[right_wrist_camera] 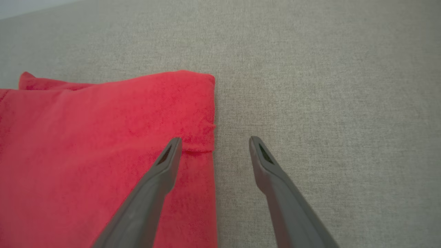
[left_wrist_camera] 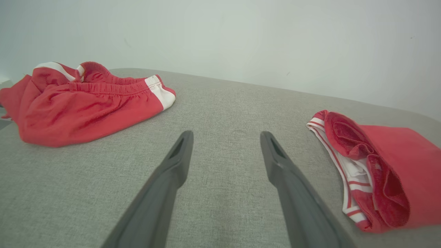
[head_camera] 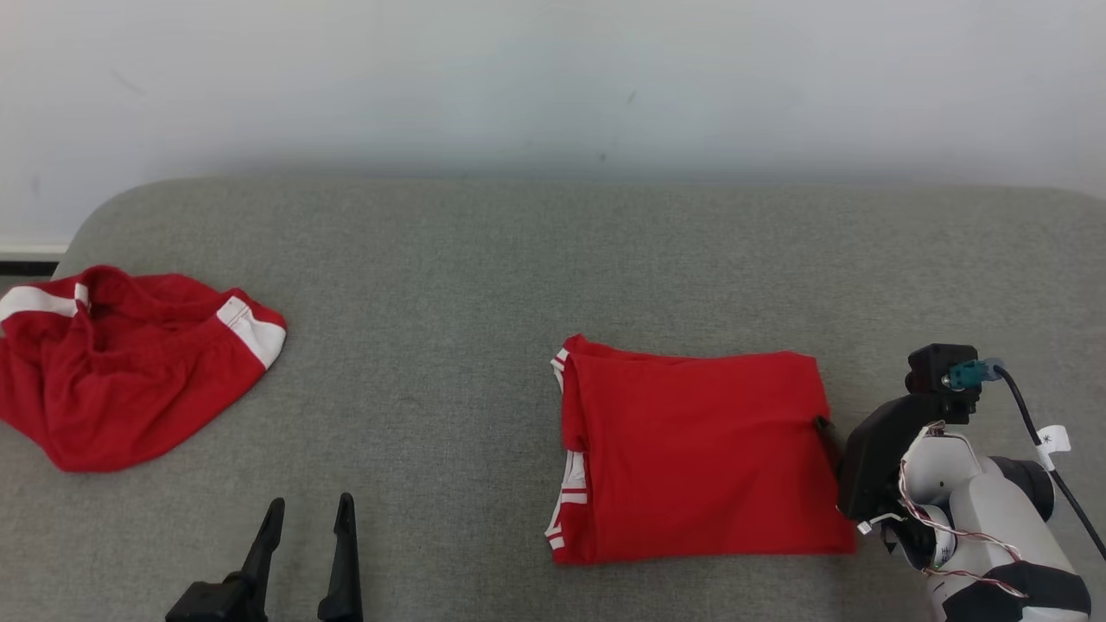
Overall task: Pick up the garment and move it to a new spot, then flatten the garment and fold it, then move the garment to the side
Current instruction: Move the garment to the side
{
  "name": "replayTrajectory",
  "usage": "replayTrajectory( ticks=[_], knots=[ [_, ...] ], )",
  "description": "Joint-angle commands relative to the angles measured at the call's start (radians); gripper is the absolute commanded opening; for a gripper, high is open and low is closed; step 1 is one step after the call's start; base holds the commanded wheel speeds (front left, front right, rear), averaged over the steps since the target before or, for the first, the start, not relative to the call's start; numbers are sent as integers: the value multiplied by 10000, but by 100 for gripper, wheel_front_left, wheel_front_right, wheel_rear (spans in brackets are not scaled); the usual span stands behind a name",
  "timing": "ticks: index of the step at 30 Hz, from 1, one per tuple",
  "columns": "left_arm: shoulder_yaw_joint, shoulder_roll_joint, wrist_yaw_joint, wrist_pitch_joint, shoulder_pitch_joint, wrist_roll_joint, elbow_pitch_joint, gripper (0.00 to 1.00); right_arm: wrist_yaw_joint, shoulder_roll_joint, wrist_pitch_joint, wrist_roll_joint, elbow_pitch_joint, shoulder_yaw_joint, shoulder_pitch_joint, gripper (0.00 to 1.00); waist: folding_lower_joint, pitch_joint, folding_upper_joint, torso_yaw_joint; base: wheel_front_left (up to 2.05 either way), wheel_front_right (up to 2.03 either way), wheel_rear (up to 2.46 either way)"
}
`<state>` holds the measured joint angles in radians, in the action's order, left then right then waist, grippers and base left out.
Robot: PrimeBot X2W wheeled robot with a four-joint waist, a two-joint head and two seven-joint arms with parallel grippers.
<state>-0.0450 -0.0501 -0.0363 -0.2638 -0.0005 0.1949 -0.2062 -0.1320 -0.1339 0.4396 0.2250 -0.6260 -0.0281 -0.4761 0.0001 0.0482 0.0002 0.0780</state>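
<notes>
folding looks done: folded red garment [head_camera: 700,449] lies lower right of centre, both jaws open and empty, right jaws straddling its right-hand edge, so next i must pinch there and drag it aside.

Wall: [head_camera: 553,78] plain, off-white with a faint grey-green cast, running across the whole far side; a few small dark specks and faint scuffs mark it
Surface: [head_camera: 449,259] covered in matt grey woven fabric, its fine weave clear in both wrist views; its far edge lies along the foot of the wall, and its far left corner is rounded
Beyond the rounded corner: a pale band [head_camera: 30,246] with a dark strip [head_camera: 26,267] just beneath it
Light: soft and even, no hard shadows; a dim band of shade where wall and surface meet
</notes>
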Motion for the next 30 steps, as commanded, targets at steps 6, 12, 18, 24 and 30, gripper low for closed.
replayTrajectory(
  ticks=[6, 12, 18, 24, 30],
  knots=[
    [-78, -6, 88, 0, -317, 153, 122, 100, 24, 263, 1430, -486, -580, -467, -2, 100, -1, 778, -2, 747, 0, 0, 0],
    [-177, -4, 171, 0, -392, 202, 209, 100, 22, 340, 2741, -769, -767, -397, 426, 95, -1, 905, -2, 753, 0, 0, 0],
    [-293, -9, 180, 0, -568, 211, 337, 100, 25, -241, 2652, -888, -121, 234, 238, 0, -1, 1086, -2, 563, 0, 0, 0],
    [-222, -3, 265, 2, -761, 152, 777, 100, 35, -1251, 2314, -993, 473, 1310, -461, 0, -1, 1386, -2, 28, 0, 0, 0],
    [-50, -4, 188, 2, -1012, -65, 1353, 100, 25, -2222, 1741, -641, 609, 2751, -1561, 0, -1, 1953, -2, -1171, 0, 0, 0]
  ],
)
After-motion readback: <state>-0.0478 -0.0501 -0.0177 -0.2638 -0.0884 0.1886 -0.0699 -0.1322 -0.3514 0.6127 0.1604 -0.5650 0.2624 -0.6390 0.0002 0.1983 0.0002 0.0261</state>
